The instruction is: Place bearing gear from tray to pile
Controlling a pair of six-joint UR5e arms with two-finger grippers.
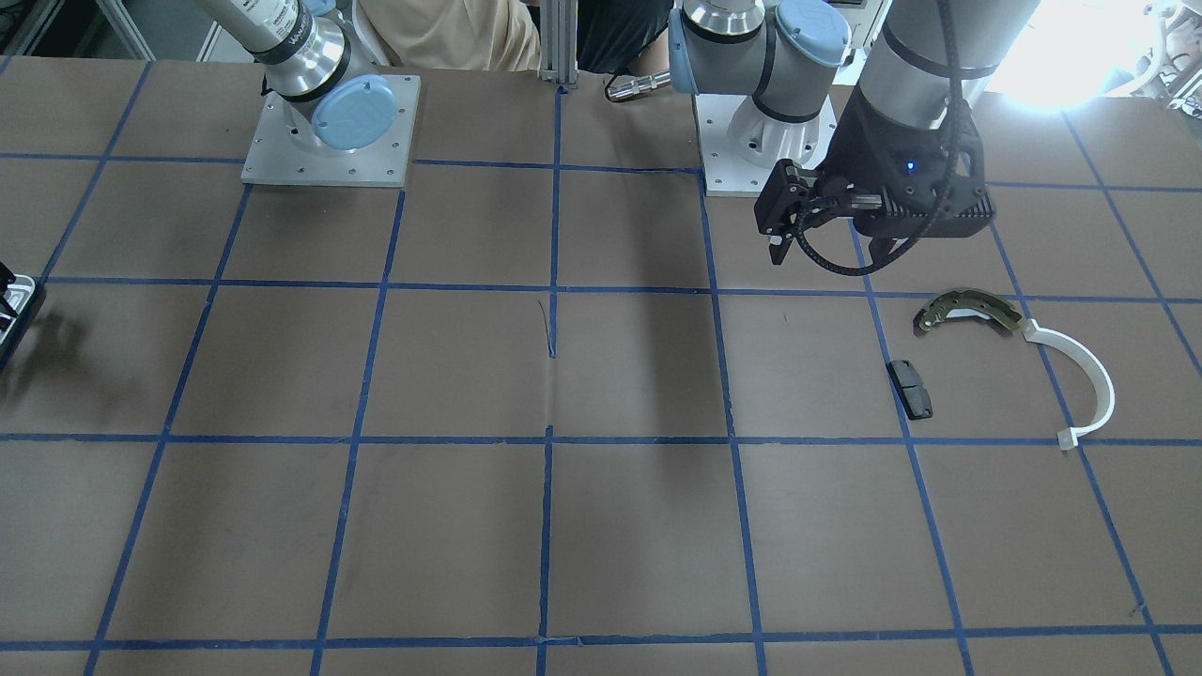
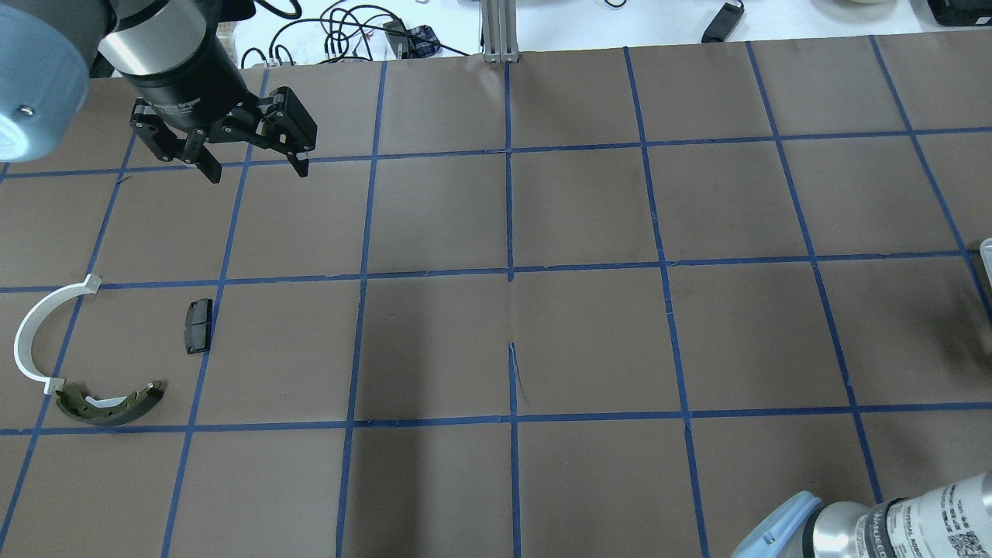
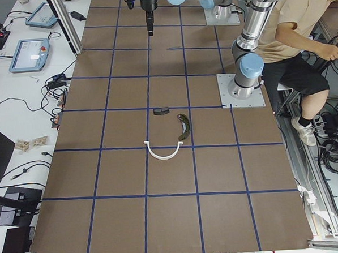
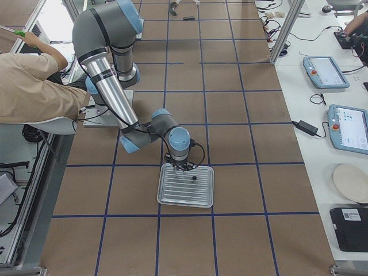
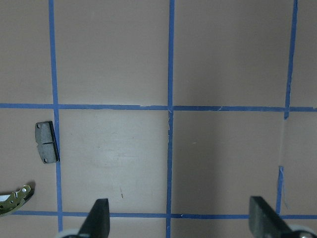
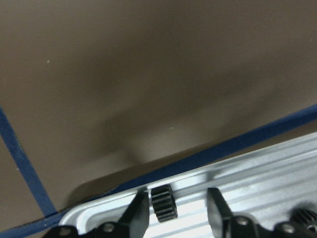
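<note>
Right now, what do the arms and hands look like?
The left arm and right arm are silver-grey tubes with pale blue joint caps. The left hand is black, two-fingered, with a ribbed black cable beside it. The right hand is also black.

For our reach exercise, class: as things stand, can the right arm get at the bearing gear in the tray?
Probably yes: the right gripper hangs open over the tray, its fingers either side of the bearing gear, nothing between.
</note>
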